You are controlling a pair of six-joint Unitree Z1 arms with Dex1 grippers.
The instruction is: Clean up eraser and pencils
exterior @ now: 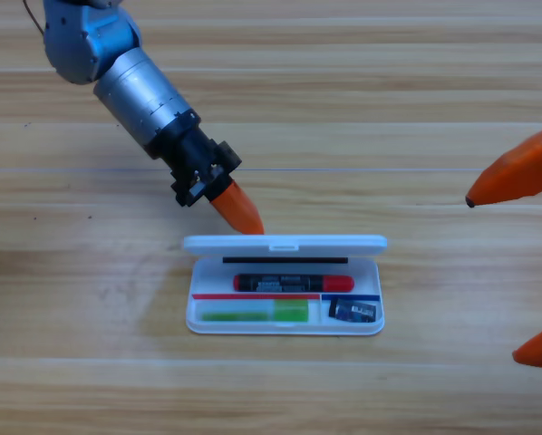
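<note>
White case (pixel 285 324), pencils (pixel 294 283) below left fingers (pixel 237 207)

Bright, even light falls on the pale wooden table (pixel 362 91). A soft shadow lies left of the white plastic case (pixel 285 319). Focus is crisp.

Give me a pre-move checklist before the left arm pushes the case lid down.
1. Black-and-red pencil inside the white case, upper compartment: ok.
2. Green-and-pale pencil in the lower left compartment: ok.
3. Eraser in the lower right compartment: ok.
4. Nothing sticking out over the rim: ok, as far as this view shows.
5. Left pincer behind the lid, at its back edge: ok; actual contact: cannot tell.
6. Right pincer parked at the right edge, apart from the case: ok.
</note>
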